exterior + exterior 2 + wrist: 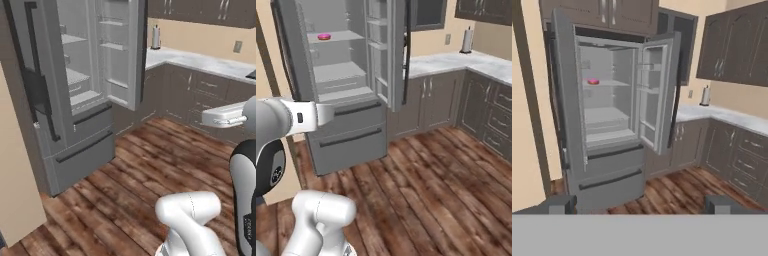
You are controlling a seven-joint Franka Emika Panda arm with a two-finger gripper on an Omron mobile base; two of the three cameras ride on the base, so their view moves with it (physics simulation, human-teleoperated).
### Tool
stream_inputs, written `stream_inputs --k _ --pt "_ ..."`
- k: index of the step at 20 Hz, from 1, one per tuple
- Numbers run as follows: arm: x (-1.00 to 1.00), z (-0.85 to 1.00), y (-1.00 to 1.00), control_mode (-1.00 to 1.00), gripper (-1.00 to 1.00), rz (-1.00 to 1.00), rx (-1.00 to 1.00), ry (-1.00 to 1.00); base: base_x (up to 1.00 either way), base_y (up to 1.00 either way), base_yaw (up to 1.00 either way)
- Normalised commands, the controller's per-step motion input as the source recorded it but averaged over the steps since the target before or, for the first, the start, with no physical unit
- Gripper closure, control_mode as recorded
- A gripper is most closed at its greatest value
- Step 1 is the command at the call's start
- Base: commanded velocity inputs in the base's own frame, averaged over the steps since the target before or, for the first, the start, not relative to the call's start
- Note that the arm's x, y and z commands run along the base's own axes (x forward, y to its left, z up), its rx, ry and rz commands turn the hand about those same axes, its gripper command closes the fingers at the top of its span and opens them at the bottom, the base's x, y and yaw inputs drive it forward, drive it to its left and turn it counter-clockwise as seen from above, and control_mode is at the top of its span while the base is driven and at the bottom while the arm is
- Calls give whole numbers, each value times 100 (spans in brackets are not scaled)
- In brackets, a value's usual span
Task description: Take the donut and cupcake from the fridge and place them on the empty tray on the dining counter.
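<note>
The grey fridge (pixel 75 145) (pixel 346 140) (pixel 607 170) stands ahead with both upper doors swung open and its two bottom drawers shut. The pink donut (pixel 324 36) (pixel 593 81) lies on an upper shelf inside, toward the left. The cupcake is hidden from me. The tray and the dining counter are out of view. My gripper (pixel 641 205) is open, its fingertips (pixel 562 204) wide apart with nothing between them. It hangs well back from the fridge, pointing at it across the floor.
The open right fridge door (pixel 122 55) (pixel 659 100) juts out toward the dark base cabinets (pixel 200 95). A paper towel roll (pixel 156 37) (pixel 466 41) stands on the marble wall counter (pixel 200 62). A beige wall (pixel 15 190) flanks the fridge's left. Wood floor (pixel 150 175) lies open before it.
</note>
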Motion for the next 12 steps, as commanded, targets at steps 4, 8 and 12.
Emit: stream_inputs --k 4,8,12 --pt "0 0 0 100 -100 0 0 0 62 -38 36" --pt "0 0 0 100 -100 0 0 0 67 -27 40" --pt "0 0 0 100 -100 0 0 0 71 -21 38"
